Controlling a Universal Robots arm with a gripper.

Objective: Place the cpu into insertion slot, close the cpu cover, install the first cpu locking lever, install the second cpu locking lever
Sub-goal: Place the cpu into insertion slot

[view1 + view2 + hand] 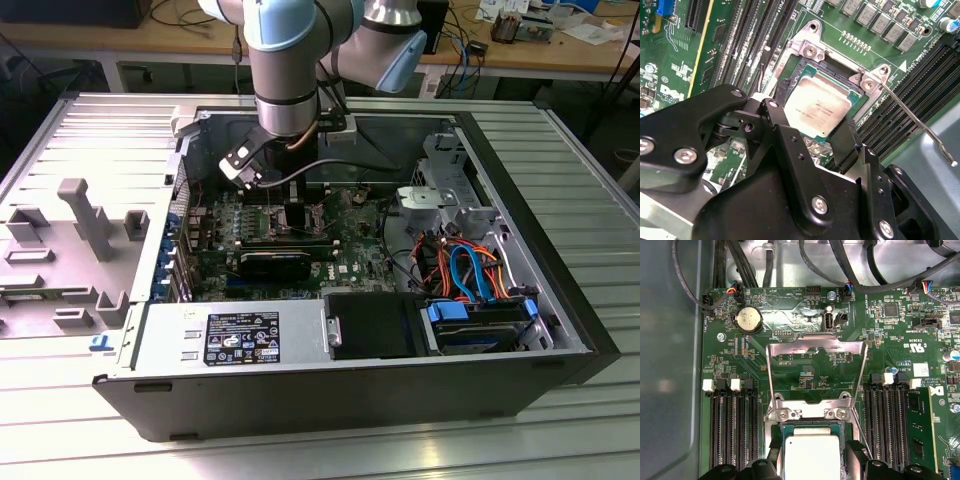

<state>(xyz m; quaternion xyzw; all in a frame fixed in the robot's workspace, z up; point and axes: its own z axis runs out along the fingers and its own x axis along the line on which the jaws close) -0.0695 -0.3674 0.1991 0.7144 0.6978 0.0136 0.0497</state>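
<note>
Gripper (812, 120) holding a cpu (817, 107) in the open slot (832, 64) of a green board (720, 350).
The fingers (840, 142) clamp two opposite cpu edges; the cpu lies flat inside the slot. The cover (815, 341) stands raised beside it, one lever (912, 117) swung up.

Arm (285, 85) is the usual silver-grey tube with pale blue caps (400, 55) on the joints. A black cable (300, 176) loops out near the wrist, next to a small black block (240, 163) with light patches mounted there. Gripper (815, 122) in the second wrist view is all matte black: chunky angular link plates with rounded corners, dotted with shiny silver screws (685, 156) plus a few small dark ones, sitting on a silver base (660, 212)
</note>
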